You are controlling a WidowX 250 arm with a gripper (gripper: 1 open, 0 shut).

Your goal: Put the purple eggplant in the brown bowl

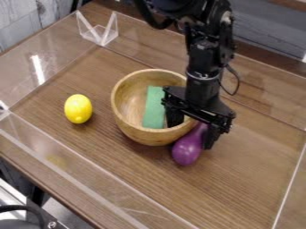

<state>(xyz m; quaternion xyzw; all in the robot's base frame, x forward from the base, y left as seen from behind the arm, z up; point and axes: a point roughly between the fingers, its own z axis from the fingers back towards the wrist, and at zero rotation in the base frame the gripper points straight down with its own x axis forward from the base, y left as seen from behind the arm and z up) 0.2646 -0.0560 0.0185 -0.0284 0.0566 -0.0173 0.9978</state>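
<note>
Purple eggplant [185,151]: on tabletop [239,192], touching brown bowl [129,121] at its 4 o'clock. End effector [199,126]: directly above eggplant; finger spacing cannot be told. No legible writing.

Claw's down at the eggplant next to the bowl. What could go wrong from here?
1. The purple eggplant is glossy and rounded, so it may squirt out of the claw.
2. It lies right against the brown bowl; lifting could clip the rim.
3. A green block already sits inside, so the eggplant may land crooked.
</note>
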